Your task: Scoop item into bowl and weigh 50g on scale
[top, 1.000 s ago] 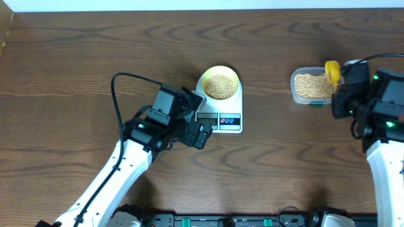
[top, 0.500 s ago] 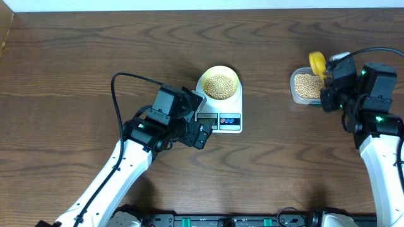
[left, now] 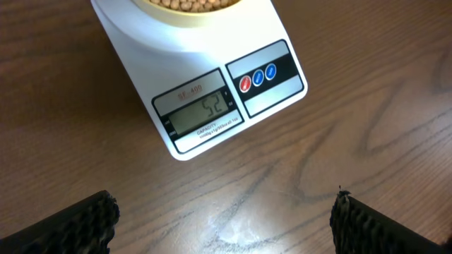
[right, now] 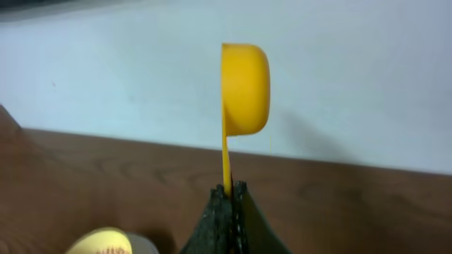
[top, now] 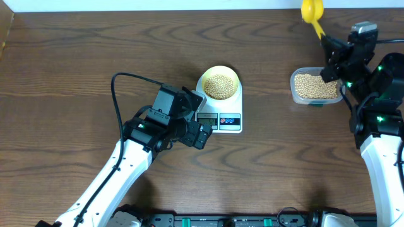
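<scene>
scale (top: pixel 221 120) sits near the middle of the table (top: pixel 76 57), display side toward the near edge. bowl (top: pixel 204 80) stands on the scale's platform, centred, and holds a mound of beans (top: pixel 219 85) that fills most of it. display (left: pixel 201 116) in the left wrist view reads 52; red and blue buttons (left: pixel 256 77) sit just beside it. left gripper (top: pixel 201 118) is on the left of the scale's display end, jaws spread wide and holding nothing; in its own view the two fingertips (left: pixel 78 222) stand well apart over bare wood, with the scale's near corner between and ahead of them, not touching. tub (top: pixel 294 94) sits toward the right edge of the table, well apart from the scale, with a layer of beans inside. right gripper (top: pixel 329 49) is raised beyond the tub toward the far edge, jaws pinched narrow on the handle of the scoop (top: pixel 312 11). in the right wrist view the scoop (right: pixel 244 88) stands upright above the shut fingers (right: pixel 220 212), cup at the top against the pale wall (right: pixel 367 85), seen side on. cannot tell whether the cup holds any beans. in overhead the cup lies over the far edge of the table, toward the far right corner, clear of the tub. a slice of the bowl (right: pixel 99 243) shows at the lower left of that wrist view.
</scene>
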